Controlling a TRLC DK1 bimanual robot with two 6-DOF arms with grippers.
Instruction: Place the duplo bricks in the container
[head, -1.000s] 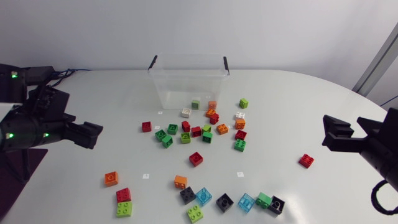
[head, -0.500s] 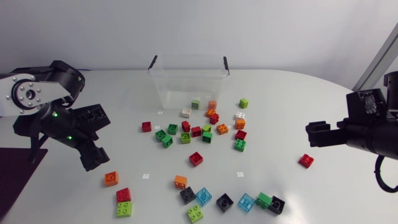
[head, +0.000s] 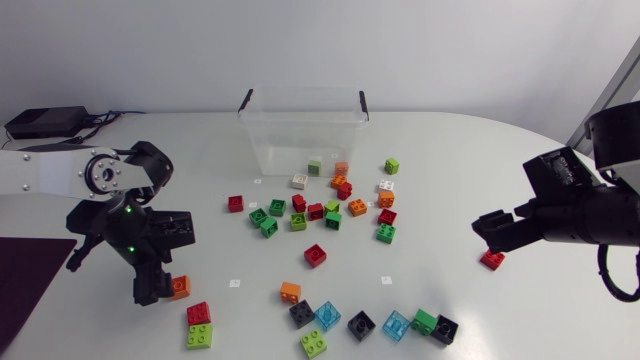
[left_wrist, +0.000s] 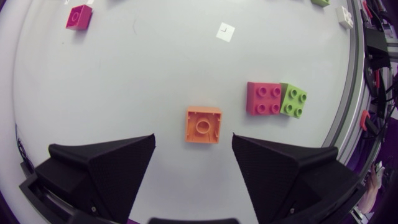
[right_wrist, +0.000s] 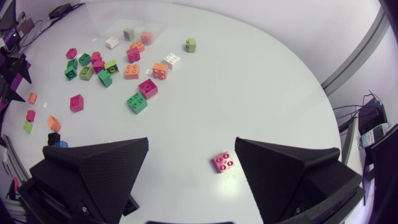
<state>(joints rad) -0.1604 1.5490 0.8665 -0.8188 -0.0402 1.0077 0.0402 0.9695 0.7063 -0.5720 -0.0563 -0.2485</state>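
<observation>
Duplo bricks of many colours lie scattered on the white table. My left gripper (head: 163, 270) (left_wrist: 193, 147) hangs open over an orange brick (head: 180, 287) (left_wrist: 203, 124), which lies between and just ahead of the fingertips, untouched. My right gripper (head: 490, 235) (right_wrist: 191, 148) is open above a lone red brick (head: 491, 259) (right_wrist: 222, 162), which shows ahead of its fingers. The clear container (head: 300, 95) (right_wrist: 118, 9) stands at the back middle; a green and an orange brick show through its front wall.
A red brick (head: 198, 313) (left_wrist: 263, 98) and a lime brick (head: 199, 336) (left_wrist: 293, 101) touch each other beside the orange one. A dense cluster (head: 320, 205) lies before the container. A row of black, blue and green bricks (head: 380, 323) lies near the front edge.
Both arms have come in from the sides. The left gripper swung down and right to the orange brick. The right gripper moved left to above the red brick.
</observation>
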